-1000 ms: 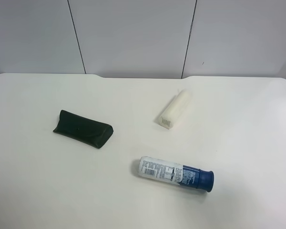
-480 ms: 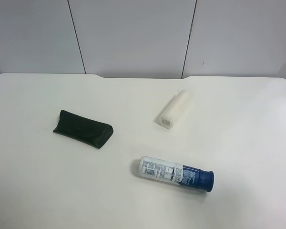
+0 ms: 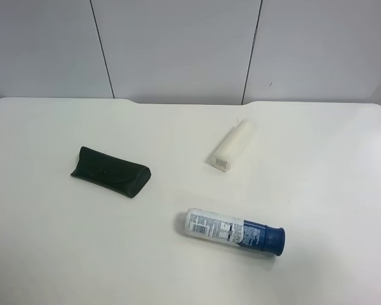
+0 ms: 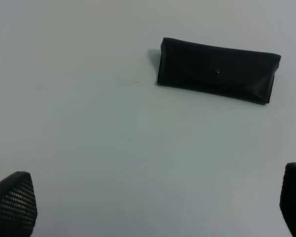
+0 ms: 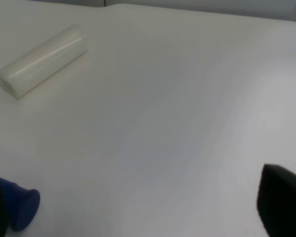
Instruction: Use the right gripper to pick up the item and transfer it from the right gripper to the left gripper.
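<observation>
One black-green soft wedge-shaped glasses case [image 3: 110, 171], one white rectangular block [image 3: 232, 145], one white blue-capped bottle [image 3: 233, 230] on white table [image 3: 44, 254]. Left gripper [image 4: 153, 207], right gripper [image 5: 138, 212]: fingertips cut off at frame edges, jaws spread wide, empty.

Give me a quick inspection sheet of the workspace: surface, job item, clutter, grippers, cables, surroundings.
Surface: white table, bare apart from three objects.
Job's things: black-green glasses case lying flat, flap closed, untouched, apart from the other objects.
Clutter: white block lying on its side; white bottle lying on its side, blue cap toward the exterior high view's right.
Grippers: left gripper open, nothing between its fingertips, glasses case ahead of it; right gripper open, holding nothing, near the bottle cap. Neither shows in the exterior high view.
Cables: nothing seen.
Surroundings: grey panelled wall behind the table.
</observation>
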Action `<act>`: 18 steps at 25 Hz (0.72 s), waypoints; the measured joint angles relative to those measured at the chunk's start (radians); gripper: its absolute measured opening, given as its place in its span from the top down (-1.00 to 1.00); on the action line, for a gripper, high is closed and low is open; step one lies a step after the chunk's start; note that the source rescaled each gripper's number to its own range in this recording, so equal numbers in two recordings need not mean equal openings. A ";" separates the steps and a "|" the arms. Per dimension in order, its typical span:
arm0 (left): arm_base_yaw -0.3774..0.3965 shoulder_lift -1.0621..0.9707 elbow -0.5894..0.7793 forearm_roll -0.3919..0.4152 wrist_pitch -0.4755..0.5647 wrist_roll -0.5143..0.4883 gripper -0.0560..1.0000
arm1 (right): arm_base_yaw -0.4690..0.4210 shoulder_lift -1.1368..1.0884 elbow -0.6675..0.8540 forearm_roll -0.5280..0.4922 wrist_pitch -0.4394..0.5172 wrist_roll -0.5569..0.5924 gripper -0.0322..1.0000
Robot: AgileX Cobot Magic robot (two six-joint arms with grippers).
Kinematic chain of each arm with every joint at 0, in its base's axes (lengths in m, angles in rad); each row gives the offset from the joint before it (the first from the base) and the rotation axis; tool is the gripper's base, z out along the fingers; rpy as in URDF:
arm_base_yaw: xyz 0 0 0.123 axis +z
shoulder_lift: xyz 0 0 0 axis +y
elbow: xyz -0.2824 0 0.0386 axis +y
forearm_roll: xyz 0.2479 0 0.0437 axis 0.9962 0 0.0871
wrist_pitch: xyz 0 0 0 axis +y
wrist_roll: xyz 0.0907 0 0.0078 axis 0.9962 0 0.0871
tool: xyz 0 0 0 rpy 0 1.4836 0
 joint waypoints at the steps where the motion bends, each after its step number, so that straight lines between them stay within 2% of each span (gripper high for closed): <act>1: 0.000 0.000 0.000 0.001 0.000 0.000 -1.00 | -0.002 0.000 0.000 0.000 0.000 0.000 -1.00; 6: 0.000 0.000 0.000 0.001 0.000 -0.001 -1.00 | -0.036 0.000 0.000 0.000 0.000 0.000 -1.00; 15: 0.000 0.000 0.000 0.002 -0.002 -0.001 -1.00 | -0.158 0.000 0.000 0.000 0.000 0.000 -1.00; 18: 0.000 0.000 0.000 0.004 -0.002 -0.001 -1.00 | -0.166 0.000 0.000 0.000 0.000 0.000 -1.00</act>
